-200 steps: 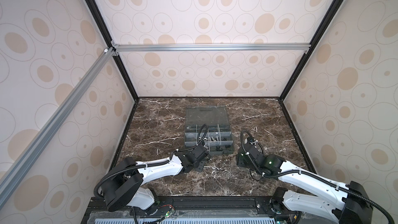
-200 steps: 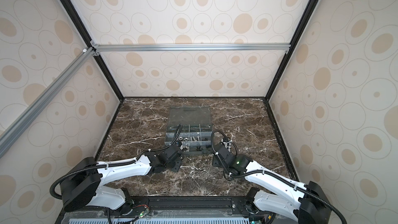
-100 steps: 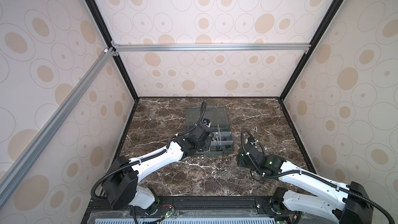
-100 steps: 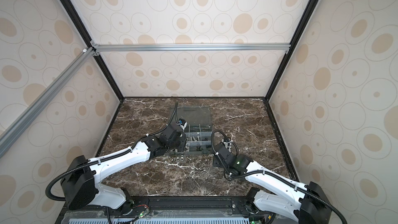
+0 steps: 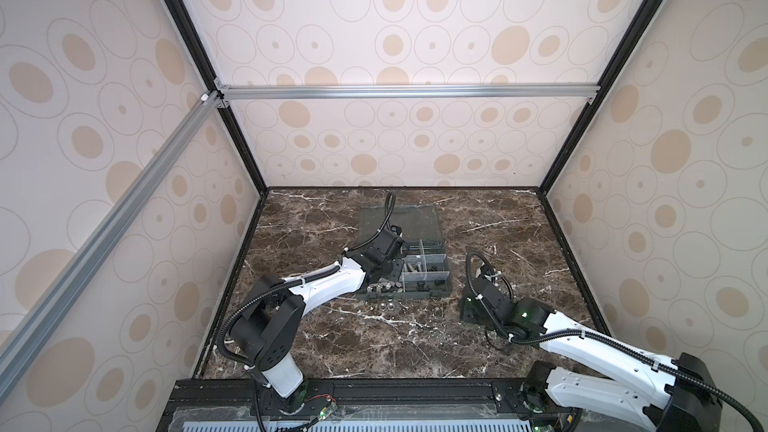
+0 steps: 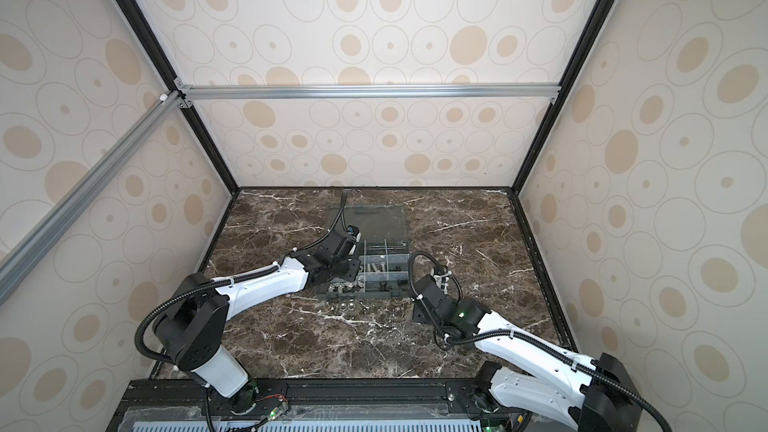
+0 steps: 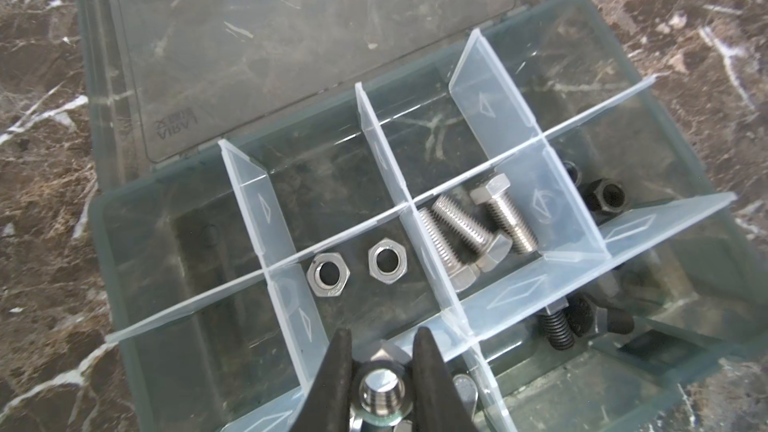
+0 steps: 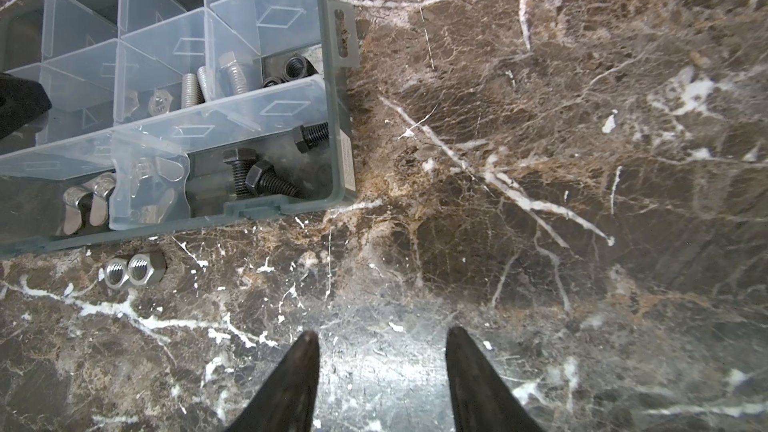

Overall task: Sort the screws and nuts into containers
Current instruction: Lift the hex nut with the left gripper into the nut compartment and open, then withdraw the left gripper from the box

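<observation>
The left claw (image 7: 383, 338) is clamped on a silver nut (image 7: 381, 390), which hangs over the open box (image 7: 124, 209) close to the compartment holding two silver nuts (image 7: 328, 276). The step in hand looks like delivery: this nut belongs with the two silver nuts lying in that compartment. To do it well, the claw should travel to the nut compartment with the nut held clear of the dividers. It should stop over the middle of the nut compartment and come down low before letting go, so the piece cannot bounce in among the bolts. The nut's threaded hole faces the wrist camera. A low release matters. The right claw (image 8: 382, 332) is spread apart with nothing in it, over bare table (image 8: 582, 160). Two loose nuts (image 8: 133, 272) lie just in front of the box.
</observation>
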`<move>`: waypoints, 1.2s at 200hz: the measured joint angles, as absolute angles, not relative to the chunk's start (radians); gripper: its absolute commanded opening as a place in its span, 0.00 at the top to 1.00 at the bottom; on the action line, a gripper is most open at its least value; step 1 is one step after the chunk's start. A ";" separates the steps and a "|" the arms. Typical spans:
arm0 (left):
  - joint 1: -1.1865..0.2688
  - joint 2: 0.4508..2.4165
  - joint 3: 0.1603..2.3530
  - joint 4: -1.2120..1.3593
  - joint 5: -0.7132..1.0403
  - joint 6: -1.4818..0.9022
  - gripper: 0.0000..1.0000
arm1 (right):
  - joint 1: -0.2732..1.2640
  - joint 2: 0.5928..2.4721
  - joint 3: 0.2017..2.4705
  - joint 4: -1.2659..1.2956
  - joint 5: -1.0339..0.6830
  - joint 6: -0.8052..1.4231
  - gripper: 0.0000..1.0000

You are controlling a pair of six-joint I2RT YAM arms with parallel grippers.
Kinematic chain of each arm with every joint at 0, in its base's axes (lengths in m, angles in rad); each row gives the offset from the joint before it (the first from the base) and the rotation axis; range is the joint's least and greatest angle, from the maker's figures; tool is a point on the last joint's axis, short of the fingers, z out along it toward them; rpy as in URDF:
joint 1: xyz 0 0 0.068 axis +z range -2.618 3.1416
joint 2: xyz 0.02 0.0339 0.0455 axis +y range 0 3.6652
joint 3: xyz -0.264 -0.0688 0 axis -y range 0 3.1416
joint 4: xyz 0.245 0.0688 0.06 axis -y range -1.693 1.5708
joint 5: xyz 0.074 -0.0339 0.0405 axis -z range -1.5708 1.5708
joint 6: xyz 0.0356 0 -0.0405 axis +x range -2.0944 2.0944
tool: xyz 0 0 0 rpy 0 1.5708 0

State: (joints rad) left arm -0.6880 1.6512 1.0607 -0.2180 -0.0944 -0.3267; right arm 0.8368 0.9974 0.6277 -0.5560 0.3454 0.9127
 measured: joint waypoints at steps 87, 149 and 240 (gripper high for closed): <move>-0.661 1.672 1.060 -0.190 -0.073 -0.340 0.57 | 0.837 1.037 0.628 -0.539 0.344 0.916 0.47; -0.660 1.522 0.955 -0.170 -0.076 -0.374 0.57 | 0.837 1.039 0.628 -0.534 0.342 0.915 0.47; -0.658 1.298 0.799 -0.165 -0.096 -0.450 0.56 | 0.837 1.062 0.628 -0.521 0.325 0.907 0.47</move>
